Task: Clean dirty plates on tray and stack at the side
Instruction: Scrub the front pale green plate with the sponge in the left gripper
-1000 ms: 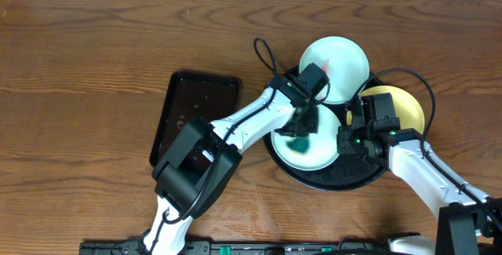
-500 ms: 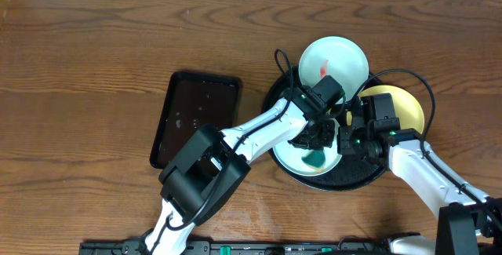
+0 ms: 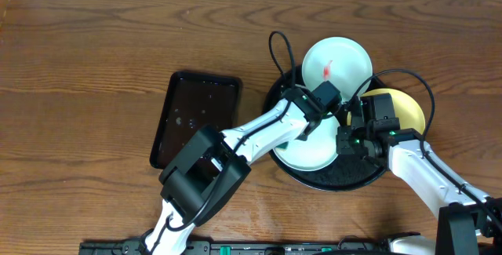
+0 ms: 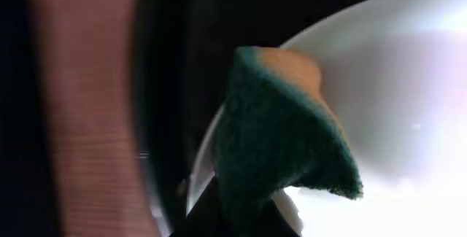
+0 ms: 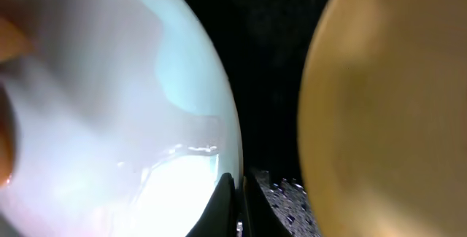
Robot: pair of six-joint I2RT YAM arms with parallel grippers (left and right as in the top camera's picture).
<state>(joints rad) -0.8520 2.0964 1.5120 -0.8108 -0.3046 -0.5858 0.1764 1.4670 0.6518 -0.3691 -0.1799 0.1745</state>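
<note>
The round black tray (image 3: 351,174) holds a mint-white plate (image 3: 310,151) at its front. A second mint-white plate (image 3: 337,60) with a red streak overhangs the tray's far rim. A pale yellow plate (image 3: 401,107) overhangs its right rim. My left gripper (image 3: 306,128) is shut on a green and orange sponge (image 4: 281,135) at the front plate's far left rim (image 4: 408,84). My right gripper (image 3: 342,141) is shut on that plate's right rim, as the right wrist view shows (image 5: 237,193), with the plate (image 5: 109,106) to its left and the yellow plate (image 5: 394,106) to its right.
A smaller rectangular black tray (image 3: 196,118) lies left of the round tray. Dark brown wood tabletop (image 3: 94,67) spreads to the left and back. The arms' cables loop over the round tray's far side.
My left gripper moved the sponge from the front of the plate back up to its far left rim. The right gripper kept hold of the plate's rim.
</note>
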